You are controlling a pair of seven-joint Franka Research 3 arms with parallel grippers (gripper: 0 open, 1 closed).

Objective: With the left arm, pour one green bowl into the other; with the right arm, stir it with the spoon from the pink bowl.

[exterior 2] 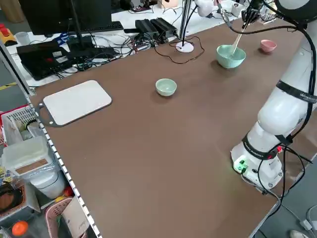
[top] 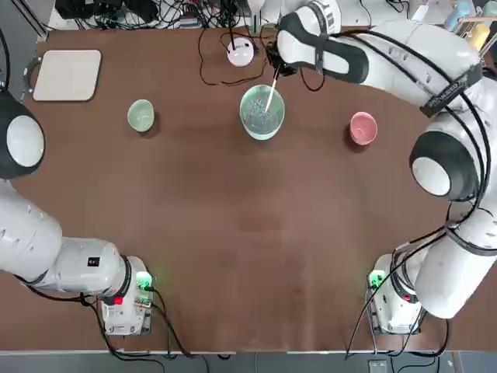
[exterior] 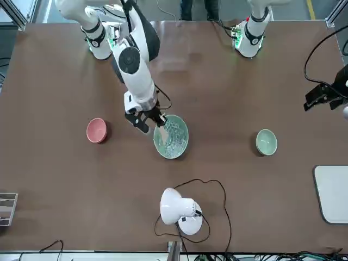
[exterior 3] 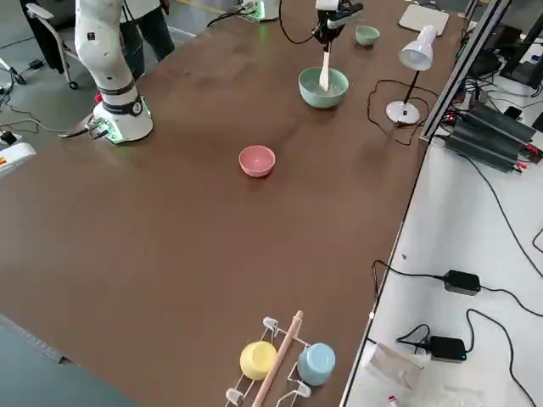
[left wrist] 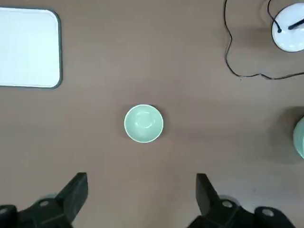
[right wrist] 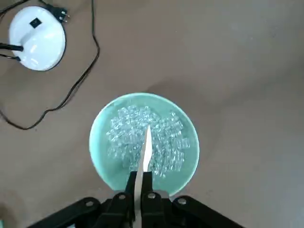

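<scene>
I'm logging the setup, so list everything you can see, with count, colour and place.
large bowl: one, mint green, clear bits inside, far centre.
small bowl: one, pale green, empty, left of the large bowl.
pink bowl: one, pink, right.
spoon: one, beige, tip in the large bowl.
board: one, white, far left corner.
lamp: one, white, far edge.
cup rack: one, holding a yellow and a blue cup, right end.
right gripper: jaws shut on the spoon.
left gripper: jaws open, above the small bowl.
</scene>
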